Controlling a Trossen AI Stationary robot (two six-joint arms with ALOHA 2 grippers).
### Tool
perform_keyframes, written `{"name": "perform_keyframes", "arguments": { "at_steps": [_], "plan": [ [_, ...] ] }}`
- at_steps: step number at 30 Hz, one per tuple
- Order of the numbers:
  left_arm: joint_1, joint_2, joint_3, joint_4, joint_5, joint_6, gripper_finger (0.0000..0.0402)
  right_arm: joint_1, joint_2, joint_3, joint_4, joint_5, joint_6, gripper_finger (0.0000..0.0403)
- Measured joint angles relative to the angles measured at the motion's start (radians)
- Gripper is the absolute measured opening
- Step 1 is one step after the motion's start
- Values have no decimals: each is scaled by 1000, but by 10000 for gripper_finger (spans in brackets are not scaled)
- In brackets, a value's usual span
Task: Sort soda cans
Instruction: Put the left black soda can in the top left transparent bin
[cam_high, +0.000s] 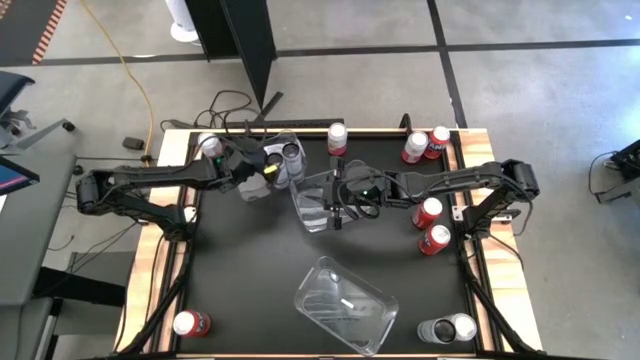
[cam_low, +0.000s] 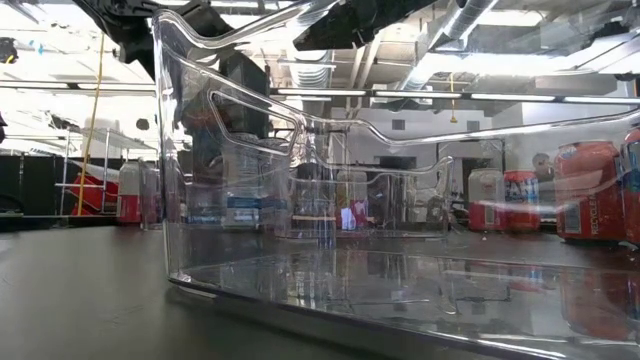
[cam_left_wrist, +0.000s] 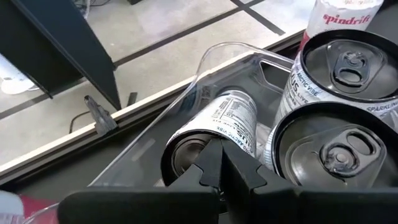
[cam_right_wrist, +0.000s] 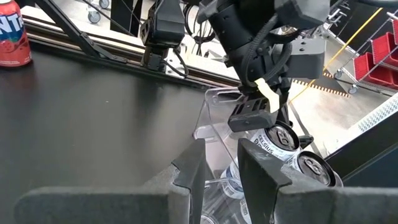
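Left gripper (cam_left_wrist: 219, 163): fully closed, holding nothing, its tips just above the cans inside the far-left clear bin (cam_high: 268, 170)
Cans in that bin: a pale can lying on its side (cam_left_wrist: 214, 134) right in front of the tips; two dark-topped cans (cam_left_wrist: 329, 155) stand upright beside it
Right gripper (cam_right_wrist: 217, 163): partly closed, its fingers (cam_right_wrist: 191, 171) hover above the middle clear bin (cam_high: 322, 200), with nothing between them
Left arm: reaches in from the left side of the bench (cam_high: 250, 270)
Right arm: reaches in from the right side, toward the middle
Third clear bin (cam_high: 345, 305): at the near part of the bench, apart from both grippers
Soda cans outside the bins: one pale-and-red can (cam_high: 337, 138) at the far edge, two red ones (cam_high: 425, 144) at the far right, two red ones (cam_high: 431, 226) near the right arm, one red standing upright at the near left corner (cam_high: 190, 323), one dark lying at the near right corner (cam_high: 447, 328)
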Motion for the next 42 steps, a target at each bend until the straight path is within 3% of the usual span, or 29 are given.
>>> {"name": "perform_keyframes", "arguments": {
  "at_steps": [42],
  "plan": [
    [123, 2, -2, 144, 167, 102, 0, 0, 0, 0, 8, 0, 0, 113]
  ]
}}
